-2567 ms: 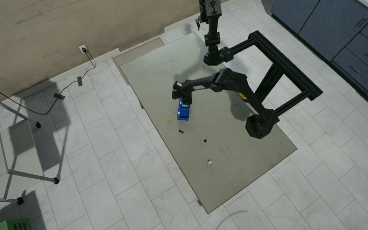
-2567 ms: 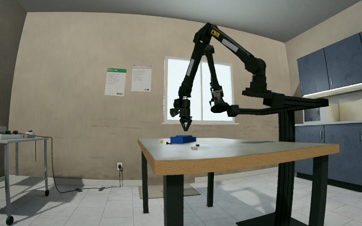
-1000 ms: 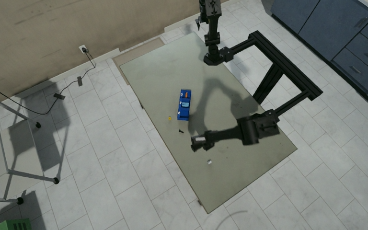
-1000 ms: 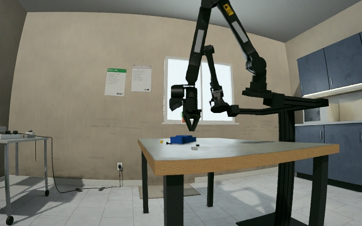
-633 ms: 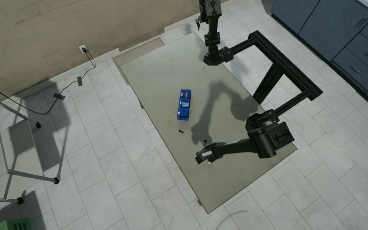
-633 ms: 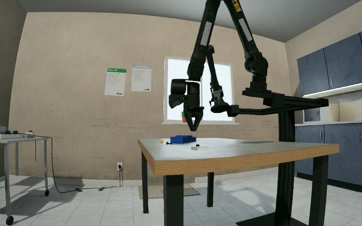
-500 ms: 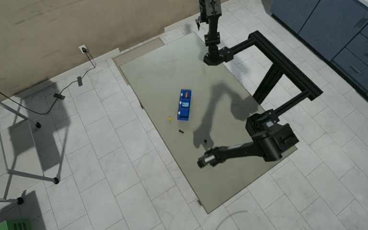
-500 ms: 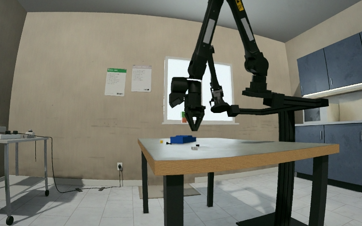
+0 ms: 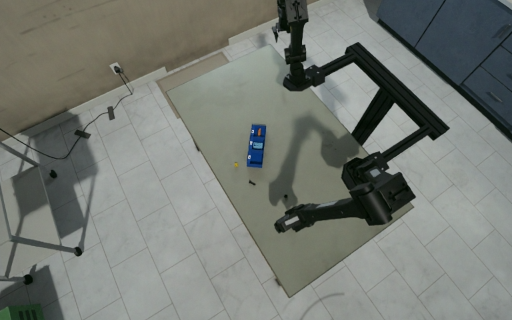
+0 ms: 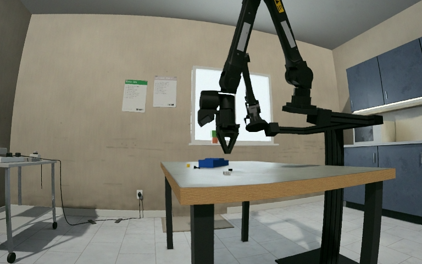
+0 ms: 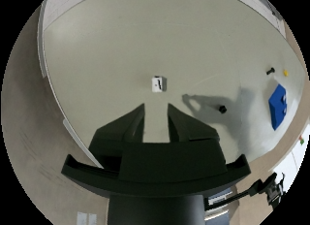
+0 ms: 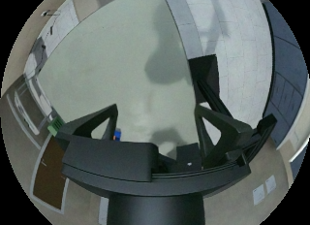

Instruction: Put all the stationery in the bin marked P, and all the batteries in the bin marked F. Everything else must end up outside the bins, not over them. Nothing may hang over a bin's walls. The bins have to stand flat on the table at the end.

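Note:
Three joined blue bins point(image 9: 254, 165) point(image 10: 211, 163) point(image 11: 276, 111) stand in a row; their letters are too small to read. An orange item point(image 9: 259, 132) lies in the far compartment, a light-blue item point(image 9: 257, 145) in the middle one. Outside are a yellow piece point(image 9: 235, 164) point(image 10: 188, 165) point(image 11: 286, 73), a dark bolt-like piece point(image 9: 252, 183) point(image 11: 270, 71), a small black piece point(image 9: 285, 196) point(image 10: 229, 169) point(image 11: 222, 109) and a white block point(image 10: 226, 173) point(image 11: 157, 84). My left gripper point(image 11: 156, 107) point(image 10: 227, 152) is partly open, empty, above the table near the white block. My right gripper point(image 12: 156, 107) is wide open and empty.
The right arm is folded up beyond the far end of the table point(image 9: 219, 99). The black mounting frame point(image 9: 393, 87) stands along one long side. The left arm reaches across the table and hides the white block in the top view.

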### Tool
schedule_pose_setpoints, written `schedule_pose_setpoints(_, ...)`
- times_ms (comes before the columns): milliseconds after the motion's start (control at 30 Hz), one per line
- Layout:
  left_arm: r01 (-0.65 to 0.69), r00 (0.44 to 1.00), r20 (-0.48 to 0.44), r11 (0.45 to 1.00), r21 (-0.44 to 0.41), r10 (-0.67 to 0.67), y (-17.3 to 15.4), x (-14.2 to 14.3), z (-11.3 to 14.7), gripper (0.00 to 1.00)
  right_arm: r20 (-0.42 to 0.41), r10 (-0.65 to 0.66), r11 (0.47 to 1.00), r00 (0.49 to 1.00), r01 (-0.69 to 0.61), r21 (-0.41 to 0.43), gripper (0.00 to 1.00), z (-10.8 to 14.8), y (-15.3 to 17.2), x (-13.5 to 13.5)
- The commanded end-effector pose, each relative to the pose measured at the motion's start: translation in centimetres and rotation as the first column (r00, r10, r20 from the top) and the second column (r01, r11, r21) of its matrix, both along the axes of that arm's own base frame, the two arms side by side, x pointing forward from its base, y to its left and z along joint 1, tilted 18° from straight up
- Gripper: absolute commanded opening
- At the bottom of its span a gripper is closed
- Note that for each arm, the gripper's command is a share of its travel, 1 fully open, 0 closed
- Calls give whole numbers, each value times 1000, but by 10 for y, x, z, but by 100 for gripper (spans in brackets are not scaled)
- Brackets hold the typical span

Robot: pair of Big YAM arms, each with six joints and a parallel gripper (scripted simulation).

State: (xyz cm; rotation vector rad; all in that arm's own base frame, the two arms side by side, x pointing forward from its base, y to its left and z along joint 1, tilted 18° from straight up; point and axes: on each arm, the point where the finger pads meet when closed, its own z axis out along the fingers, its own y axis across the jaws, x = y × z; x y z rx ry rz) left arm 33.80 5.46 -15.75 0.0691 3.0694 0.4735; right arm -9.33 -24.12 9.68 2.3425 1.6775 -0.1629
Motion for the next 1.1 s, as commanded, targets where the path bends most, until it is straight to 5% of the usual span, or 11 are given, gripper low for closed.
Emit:
schedule_pose_setpoints(0, 17, 1000, -5, 1000, -2, -17, -5, 7, -2, 29, -12, -21, 999, 1000, 21, -31, 100, 21, -16, -12)
schedule_pose_setpoints(967, 5, 1000, 10, 1000, -1, -5, -3, 6, 2, 29, -12, -21, 999, 1000, 21, -31, 100, 21, -16, -12)
schedule_pose_setpoints(1067, 1, 1000, 11, 1000, -1, -1, 6, 9, -15, 29, -12, -21, 999, 1000, 21, -31, 100, 21, -16, -12)
